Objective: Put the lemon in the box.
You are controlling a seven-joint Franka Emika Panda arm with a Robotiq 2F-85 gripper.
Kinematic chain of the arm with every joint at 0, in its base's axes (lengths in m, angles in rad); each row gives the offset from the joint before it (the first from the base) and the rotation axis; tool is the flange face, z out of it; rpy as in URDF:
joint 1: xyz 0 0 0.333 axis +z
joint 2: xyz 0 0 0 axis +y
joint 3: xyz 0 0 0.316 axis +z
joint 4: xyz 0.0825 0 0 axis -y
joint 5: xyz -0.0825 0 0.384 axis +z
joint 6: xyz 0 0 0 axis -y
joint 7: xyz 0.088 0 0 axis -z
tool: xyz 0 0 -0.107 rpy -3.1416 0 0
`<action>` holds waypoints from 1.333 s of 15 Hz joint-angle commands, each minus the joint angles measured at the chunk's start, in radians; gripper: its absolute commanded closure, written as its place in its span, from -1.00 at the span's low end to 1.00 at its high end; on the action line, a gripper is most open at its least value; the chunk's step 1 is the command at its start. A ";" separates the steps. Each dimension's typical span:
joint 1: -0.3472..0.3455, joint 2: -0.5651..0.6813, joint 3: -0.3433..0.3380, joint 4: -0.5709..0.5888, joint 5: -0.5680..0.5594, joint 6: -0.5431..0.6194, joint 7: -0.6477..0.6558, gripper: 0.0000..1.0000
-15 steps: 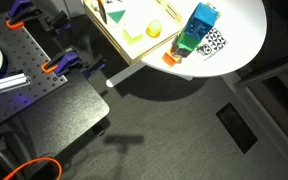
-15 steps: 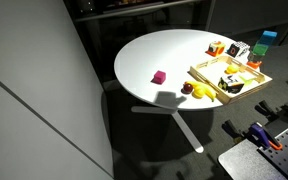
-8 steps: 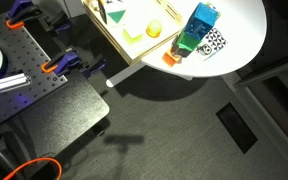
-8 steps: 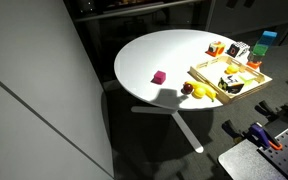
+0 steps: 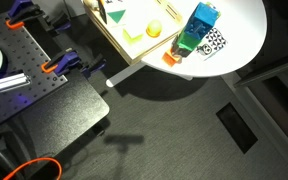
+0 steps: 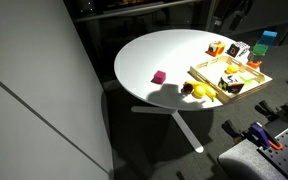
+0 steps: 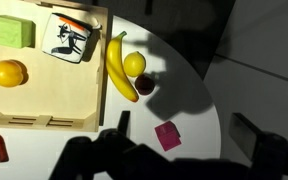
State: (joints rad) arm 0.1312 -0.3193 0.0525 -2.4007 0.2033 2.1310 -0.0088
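In the wrist view a round yellow lemon lies on the white table just outside the box, between a banana and a dark red fruit. It also shows in an exterior view. The box is a wide, shallow light-wood tray, seen in both exterior views. Another yellow fruit lies inside it. My gripper is open and empty, high above the table, to the right of a pink cube and to the right of the lemon.
The box also holds a green block and a picture card. A tall blue-and-green carton, a checkered piece and an orange piece stand on the round white table beside the box. My dark arm shows at the top edge.
My arm has come into sight at the top edge of an exterior view. The objects on the table have not moved.
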 commanded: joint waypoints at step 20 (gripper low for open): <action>-0.007 0.246 0.024 -0.011 -0.013 -0.001 -0.169 -1.00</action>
State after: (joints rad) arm 0.1323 -0.0729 0.0684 -2.4133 0.1903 2.1318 -0.1774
